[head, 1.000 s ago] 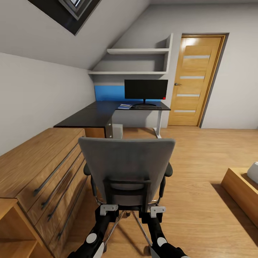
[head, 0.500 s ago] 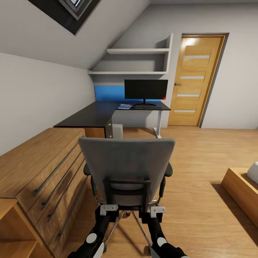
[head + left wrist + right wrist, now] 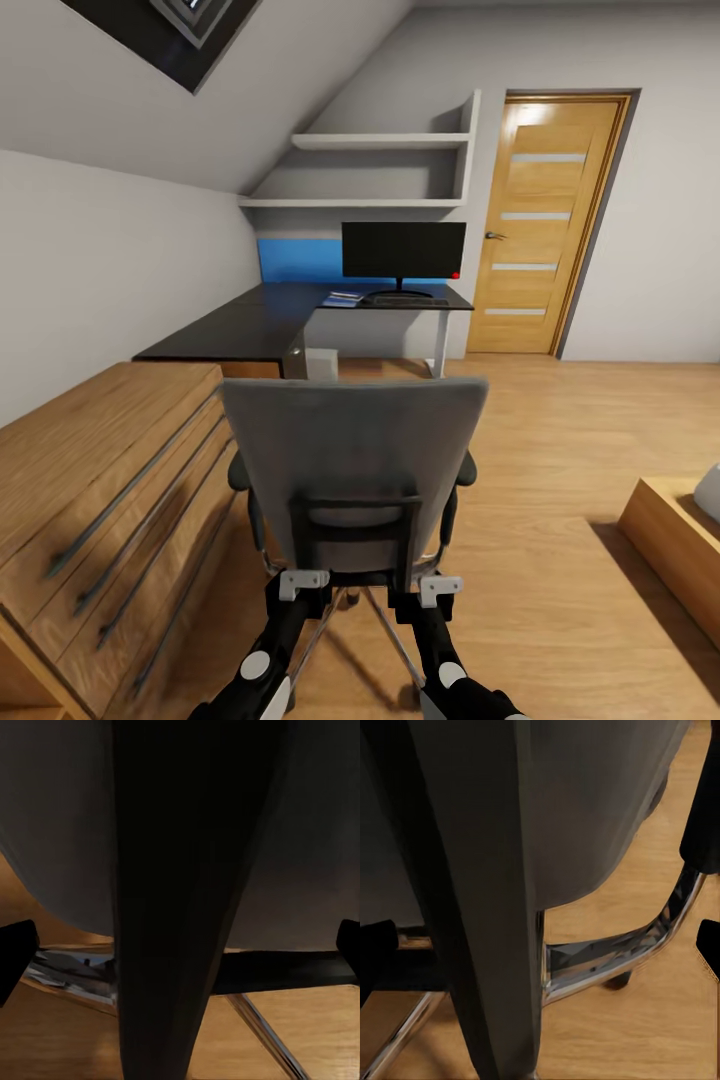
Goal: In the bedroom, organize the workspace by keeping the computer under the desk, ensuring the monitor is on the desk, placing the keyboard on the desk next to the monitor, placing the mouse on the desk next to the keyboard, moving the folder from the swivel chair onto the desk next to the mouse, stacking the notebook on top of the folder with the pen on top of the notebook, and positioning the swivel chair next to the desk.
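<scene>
1. Head view: swivel chair (image 3: 352, 480) back-on, just ahead of both arms; left gripper (image 3: 303, 581) and right gripper (image 3: 441, 586) at the black back frame, clenched or not impossible to tell. Beyond, desk (image 3: 262, 322) carrying monitor (image 3: 403, 251).
2. Left wrist view: black chair upright between the spread fingertips (image 3: 13, 954), no contact visible.
3. Right wrist view: upright between spread fingertips (image 3: 375, 946), chrome base (image 3: 615, 952) behind.

Swivel chair (image 3: 352, 470) blocks fwd; dresser (image 3: 100, 480) tight left; floor (image 3: 560, 480) open right.
</scene>
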Available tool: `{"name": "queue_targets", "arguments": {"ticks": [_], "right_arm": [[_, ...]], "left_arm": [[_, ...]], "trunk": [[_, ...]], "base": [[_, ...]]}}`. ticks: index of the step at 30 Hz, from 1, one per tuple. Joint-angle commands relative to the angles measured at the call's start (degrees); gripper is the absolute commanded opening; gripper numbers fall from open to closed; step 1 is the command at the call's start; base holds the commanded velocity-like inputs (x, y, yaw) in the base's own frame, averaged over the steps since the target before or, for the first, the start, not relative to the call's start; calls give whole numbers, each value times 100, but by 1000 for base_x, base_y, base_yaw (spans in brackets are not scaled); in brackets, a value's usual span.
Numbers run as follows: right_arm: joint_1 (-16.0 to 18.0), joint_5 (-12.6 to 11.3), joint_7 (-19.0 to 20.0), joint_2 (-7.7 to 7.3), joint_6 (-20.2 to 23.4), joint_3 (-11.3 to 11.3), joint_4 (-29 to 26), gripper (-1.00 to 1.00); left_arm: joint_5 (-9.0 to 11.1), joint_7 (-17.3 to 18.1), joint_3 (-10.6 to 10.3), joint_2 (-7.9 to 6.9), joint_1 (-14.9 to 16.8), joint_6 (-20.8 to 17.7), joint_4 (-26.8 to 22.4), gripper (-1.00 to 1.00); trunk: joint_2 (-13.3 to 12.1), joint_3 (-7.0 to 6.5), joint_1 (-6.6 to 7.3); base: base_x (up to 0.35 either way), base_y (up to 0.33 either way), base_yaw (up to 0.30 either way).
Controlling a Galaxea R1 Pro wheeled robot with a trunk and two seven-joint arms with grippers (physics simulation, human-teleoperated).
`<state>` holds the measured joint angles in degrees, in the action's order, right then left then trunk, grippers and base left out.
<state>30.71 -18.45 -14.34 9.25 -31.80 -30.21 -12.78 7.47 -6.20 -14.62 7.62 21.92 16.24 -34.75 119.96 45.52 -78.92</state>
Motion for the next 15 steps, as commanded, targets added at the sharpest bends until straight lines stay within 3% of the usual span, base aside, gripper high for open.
{"name": "queue_targets", "arguments": {"ticks": [1,8,15], "right_arm": [[5,-53,-34,-2,-20,-39,4,100],[5,-53,-34,-2,-20,-38,4,100],[5,-53,-34,-2,-20,-37,4,100]], "left_arm": [[62,-45,-41,-6,6,59,3,100],[62,-41,-41,-6,6,121,3,100],[69,-40,-41,-6,6,125,3,100]], "trunk": [[2,5,-1],[2,5,-1],[2,5,-1]], "base": [[202,-181,0],[182,-119,0],[23,57,0]]}}
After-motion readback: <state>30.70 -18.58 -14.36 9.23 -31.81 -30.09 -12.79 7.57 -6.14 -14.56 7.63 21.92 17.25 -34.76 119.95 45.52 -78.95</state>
